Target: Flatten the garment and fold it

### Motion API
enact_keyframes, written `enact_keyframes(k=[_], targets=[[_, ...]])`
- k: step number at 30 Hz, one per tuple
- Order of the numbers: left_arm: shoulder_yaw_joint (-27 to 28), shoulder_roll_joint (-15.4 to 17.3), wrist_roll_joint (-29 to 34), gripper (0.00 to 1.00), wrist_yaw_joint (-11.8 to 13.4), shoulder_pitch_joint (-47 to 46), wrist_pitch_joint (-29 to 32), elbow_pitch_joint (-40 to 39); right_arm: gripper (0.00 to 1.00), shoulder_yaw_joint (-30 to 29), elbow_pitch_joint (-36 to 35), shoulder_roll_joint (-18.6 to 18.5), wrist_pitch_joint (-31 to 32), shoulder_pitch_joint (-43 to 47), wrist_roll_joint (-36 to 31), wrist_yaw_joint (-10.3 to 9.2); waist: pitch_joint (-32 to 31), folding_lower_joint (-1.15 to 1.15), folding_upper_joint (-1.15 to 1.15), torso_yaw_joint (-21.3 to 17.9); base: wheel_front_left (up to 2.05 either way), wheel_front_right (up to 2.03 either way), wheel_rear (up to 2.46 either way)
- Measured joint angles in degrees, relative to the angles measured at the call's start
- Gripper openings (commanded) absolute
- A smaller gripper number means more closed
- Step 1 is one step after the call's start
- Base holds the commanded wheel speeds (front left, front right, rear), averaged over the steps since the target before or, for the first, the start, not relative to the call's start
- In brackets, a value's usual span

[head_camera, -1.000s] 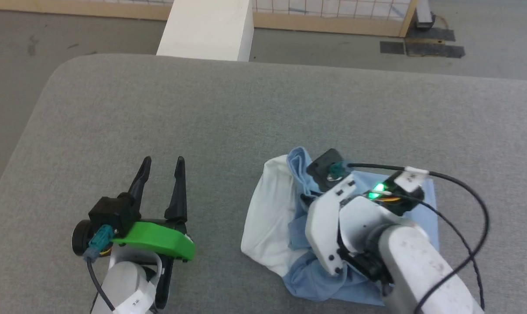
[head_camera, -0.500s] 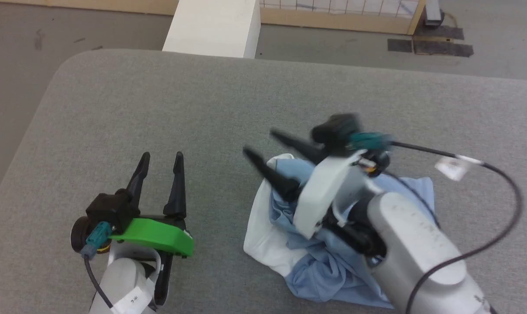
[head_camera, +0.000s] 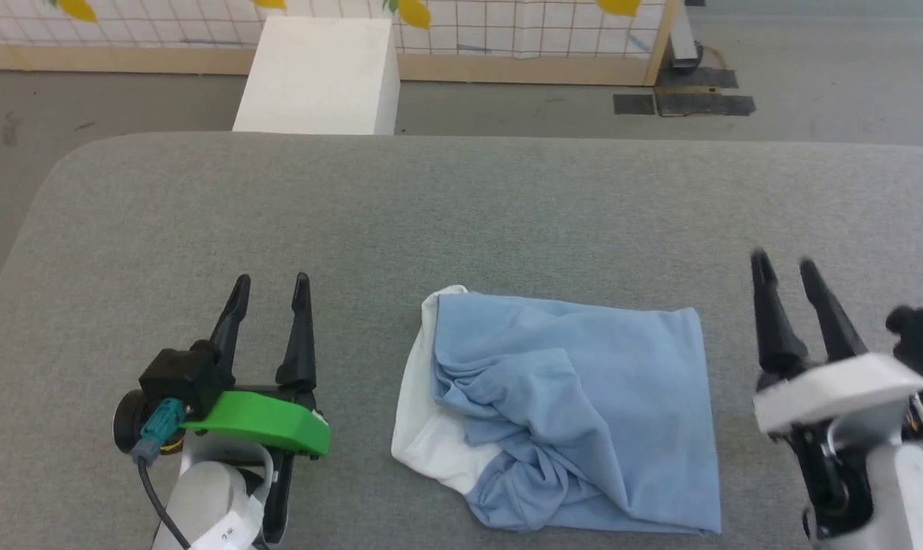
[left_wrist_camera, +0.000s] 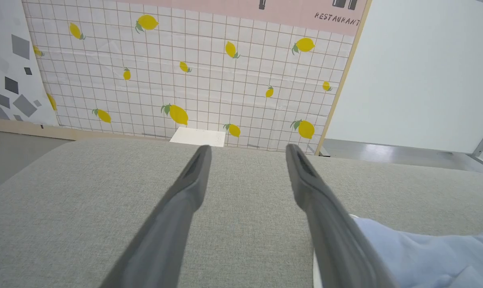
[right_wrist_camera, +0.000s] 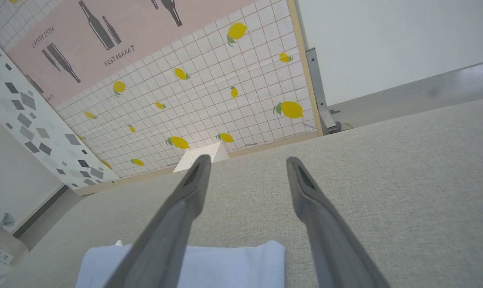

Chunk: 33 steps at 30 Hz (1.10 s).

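Note:
The garment (head_camera: 576, 405) lies as a folded, wrinkled light-blue bundle with a white panel along its left side, near the front of the grey table (head_camera: 461, 206). My left gripper (head_camera: 271, 281) rests open to its left, apart from it, nothing between the fingers. My right gripper (head_camera: 784, 264) stands open to its right, also clear of the cloth. In the left wrist view the garment (left_wrist_camera: 417, 252) shows at the lower right beside my open left gripper (left_wrist_camera: 247, 150). In the right wrist view the garment (right_wrist_camera: 225, 264) lies below and behind my open right gripper (right_wrist_camera: 247, 160).
A white box (head_camera: 316, 76) stands on the floor beyond the table's far edge. A tiled lemon-print partition (head_camera: 507, 30) runs behind it. The table's rounded far-left corner (head_camera: 72, 164) is well beyond the left arm.
My right gripper opened, let go of the garment and swung away to the right side. The garment now lies spread flatter. The head camera has tilted, shifting the whole picture.

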Motion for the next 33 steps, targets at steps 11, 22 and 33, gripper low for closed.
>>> enact_keyframes(k=[11,22,33], targets=[[-0.55,-0.02,-0.01,1.00,-0.01,0.00,0.00,0.08,1.00,-0.83,14.26,-0.02,9.27,3.43,6.76,0.00,0.04,0.00,0.00,-0.06,0.00,0.00,0.00],[-0.89,-0.02,-0.01,1.00,-0.02,0.21,0.00,0.49,0.85,7.02,23.75,-0.48,15.10,-0.27,16.33,0.00,-0.70,0.00,0.00,1.41,0.00,0.00,0.00],[0.02,-0.01,0.00,1.00,-0.01,1.77,0.00,0.20,0.00,7.62,19.39,0.11,18.73,-1.11,0.60,0.00,-1.51,0.00,0.00,-0.02,0.00,0.00,0.00]])
